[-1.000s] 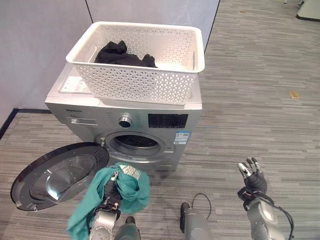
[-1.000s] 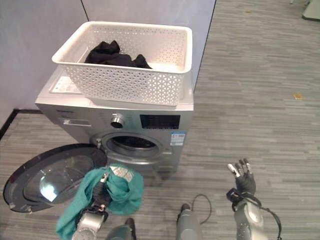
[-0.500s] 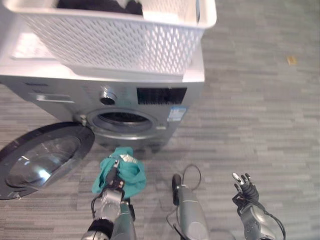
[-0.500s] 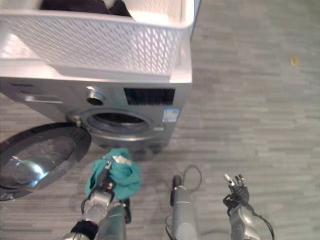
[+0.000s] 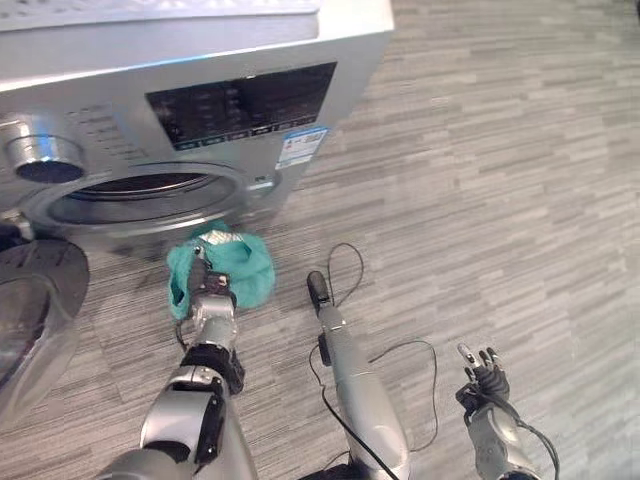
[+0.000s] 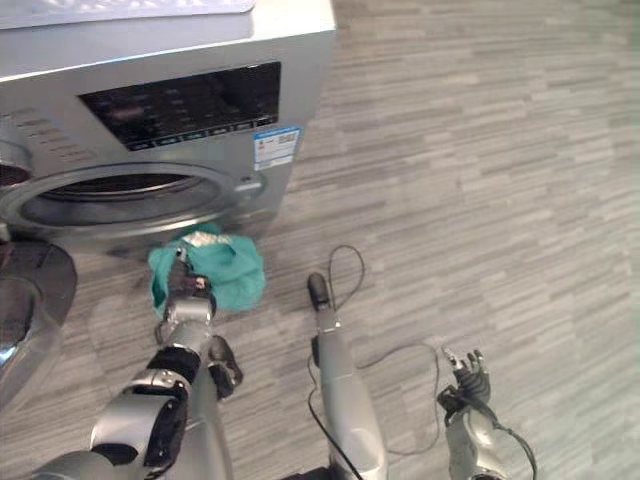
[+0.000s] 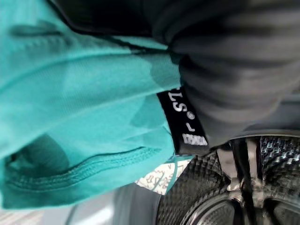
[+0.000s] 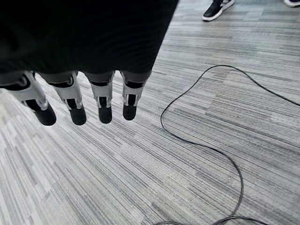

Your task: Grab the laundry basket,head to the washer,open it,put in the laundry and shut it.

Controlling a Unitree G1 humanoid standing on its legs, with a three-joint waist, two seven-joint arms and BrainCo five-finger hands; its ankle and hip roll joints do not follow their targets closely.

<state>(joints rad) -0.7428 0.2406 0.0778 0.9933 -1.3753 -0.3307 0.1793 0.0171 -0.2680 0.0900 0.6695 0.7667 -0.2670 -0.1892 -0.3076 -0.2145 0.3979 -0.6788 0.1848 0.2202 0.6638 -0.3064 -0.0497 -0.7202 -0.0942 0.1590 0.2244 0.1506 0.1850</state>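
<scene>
The robot's left hand point(image 5: 212, 296) reaches toward the round opening point(image 5: 140, 190) of the silver front-loading washing machine point(image 5: 200, 90), its fingers bunched around a crumpled teal cotton garment point(image 5: 240, 272) that hangs just below the lower rim of the opening, above the grey striped plank floor point(image 5: 480, 180). From the head views the garment looks like a small wad against the machine's front; the left wrist view shows it from very close — folded teal cloth point(image 7: 79, 122) with a stitched hem and a black sewn-in label point(image 7: 183, 123), pressed against the dark ribbed cover of the hand, with the hand's fingers themselves hidden in the cloth. That view also shows a dark textured curved surface past the garment, which I cannot identify with certainty. The washer's round glass-and-dark-rimmed door point(image 5: 35, 310) stands swung open at the robot's left, beside the opening. A silver dial point(image 5: 42, 155) and a dark control panel point(image 5: 240, 100) sit on the machine's front above the opening. The right hand point(image 5: 482, 370) hangs low at the robot's right, well apart from the washer; its own wrist view shows straight, relaxed fingers point(image 8: 103, 103) over bare floor, holding nothing — and, farther off, a person's dark shoe point(image 8: 216, 9) at the edge.
</scene>
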